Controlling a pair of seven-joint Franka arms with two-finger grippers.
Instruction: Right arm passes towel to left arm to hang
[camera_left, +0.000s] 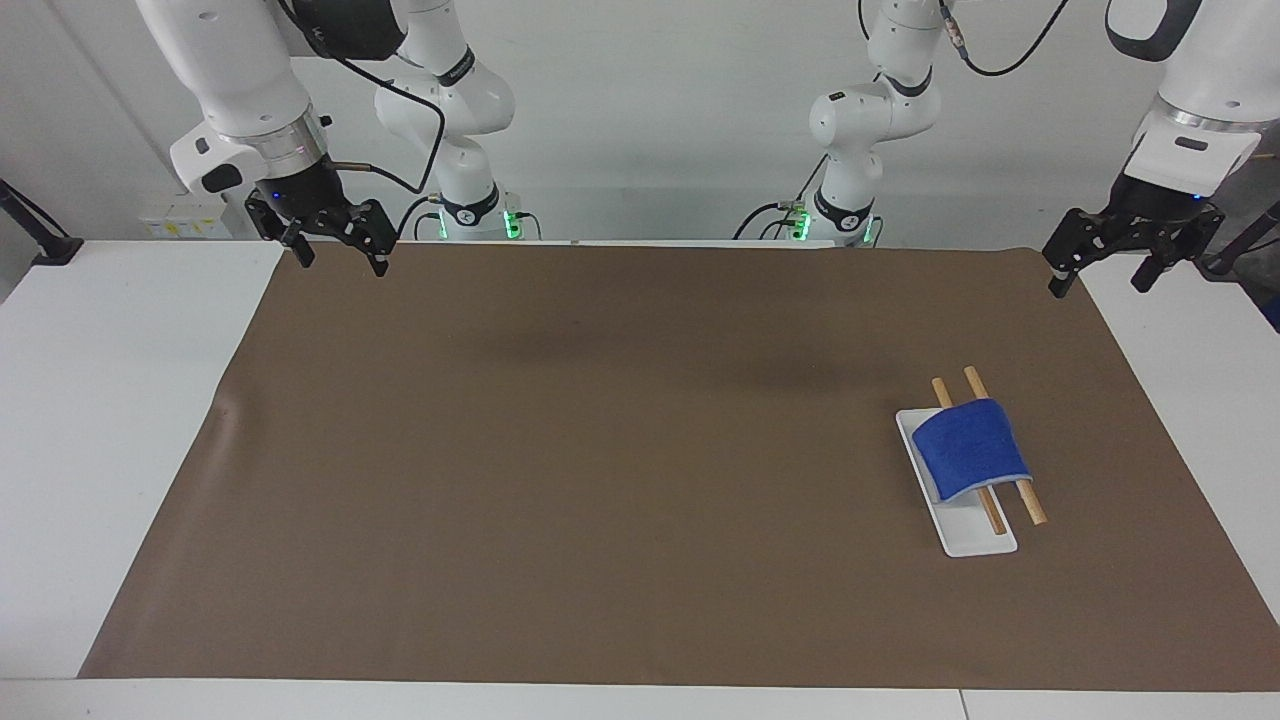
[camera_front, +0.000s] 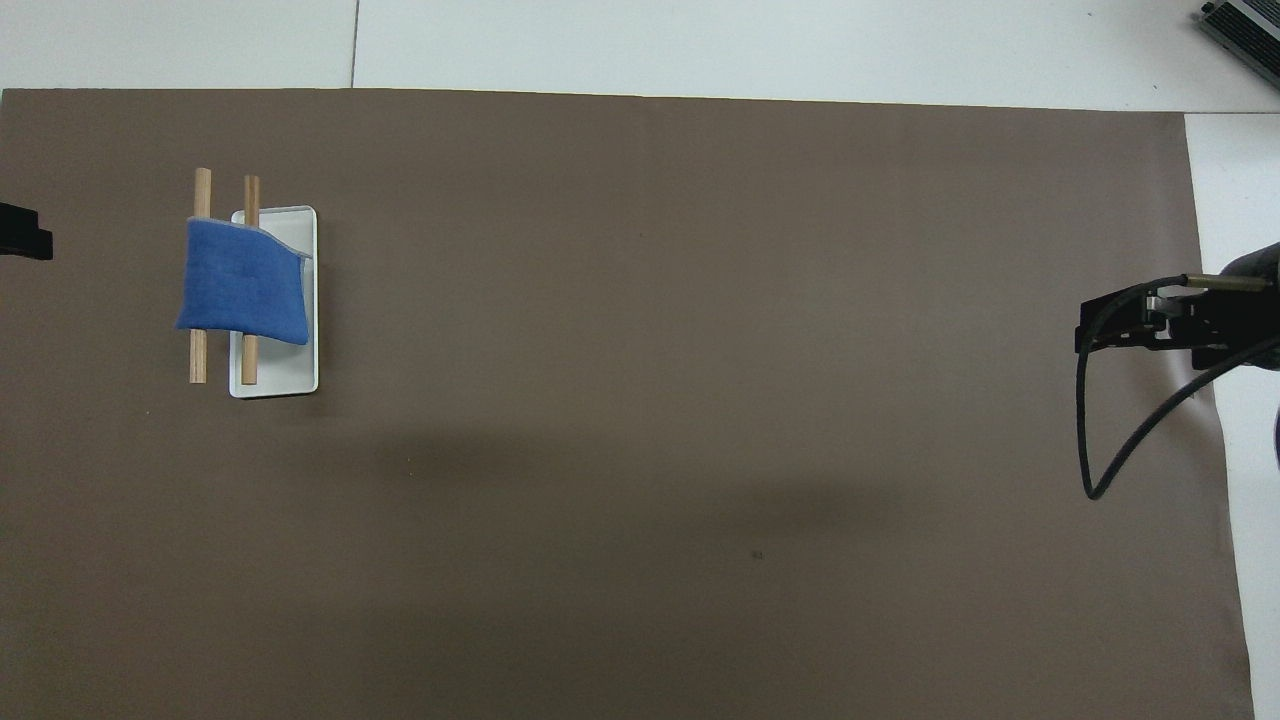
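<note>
Facing view showed you a white table (camera_left: 120, 420) almost wholly covered by a brown mat (camera_left: 600, 450). Your right gripper (camera_left: 338, 247) hung over the mat's edge at the right arm's end, fingers spread wide and holding nothing. Your left gripper (camera_left: 1103, 265) hung over the mat's edge at the left arm's end, fingers also spread wide and empty. Well away from the right gripper, and lower than and apart from the left gripper, a white tray (camera_left: 975, 540) lay on the mat. Two wooden rods (camera_left: 1030, 507) ran side by side, one above it and one just beside it. The towel (camera_left: 968, 447), blue with pale edging, lay draped across both rods, touched by neither gripper.
</note>
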